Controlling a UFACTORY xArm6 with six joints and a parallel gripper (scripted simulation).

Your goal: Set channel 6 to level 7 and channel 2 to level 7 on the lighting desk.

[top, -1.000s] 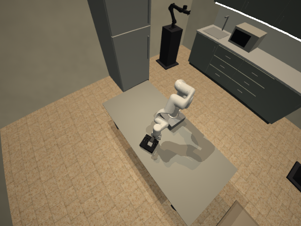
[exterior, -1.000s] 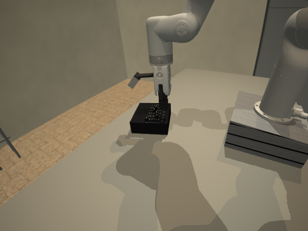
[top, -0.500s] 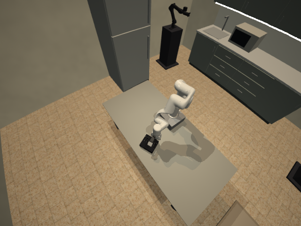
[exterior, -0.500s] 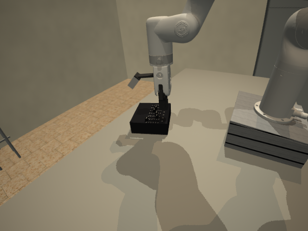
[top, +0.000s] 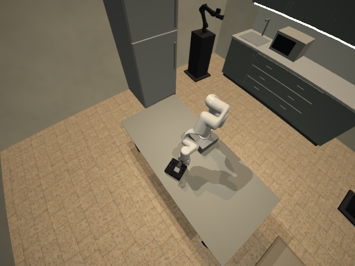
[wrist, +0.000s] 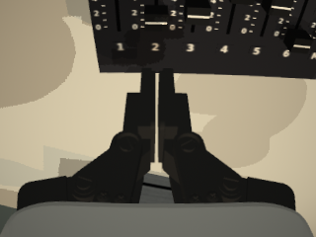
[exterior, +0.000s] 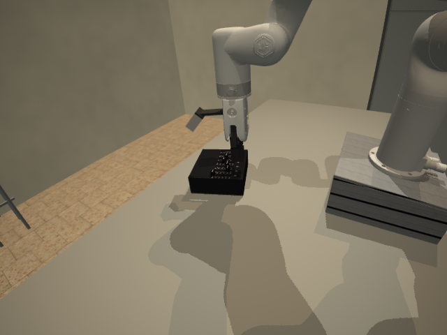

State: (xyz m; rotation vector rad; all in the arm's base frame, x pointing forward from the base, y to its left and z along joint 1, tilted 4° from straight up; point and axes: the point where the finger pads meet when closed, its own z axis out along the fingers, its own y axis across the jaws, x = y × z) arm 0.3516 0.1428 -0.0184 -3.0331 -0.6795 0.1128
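Note:
The black lighting desk [top: 169, 170] [exterior: 216, 185] [wrist: 197, 55] stands flat on the grey table [top: 229, 217] [exterior: 108, 273] near its edge. In the wrist view the channel numbers run left to right. The channel 2 fader cap [wrist: 156, 15] stands low, around level 1 or 2. The channel 6 cap [wrist: 302, 39] sits near the bottom of its scale. My gripper [top: 179, 165] [exterior: 236, 144] [wrist: 156, 89] is shut and empty. Its tips hang just off the desk's near edge, in line with channel 2.
The arm's base block [top: 209, 142] [exterior: 382, 202] stands on the table to the right of the desk. The table's edge runs close past the desk's far side, with tiled floor [exterior: 90, 180] beyond.

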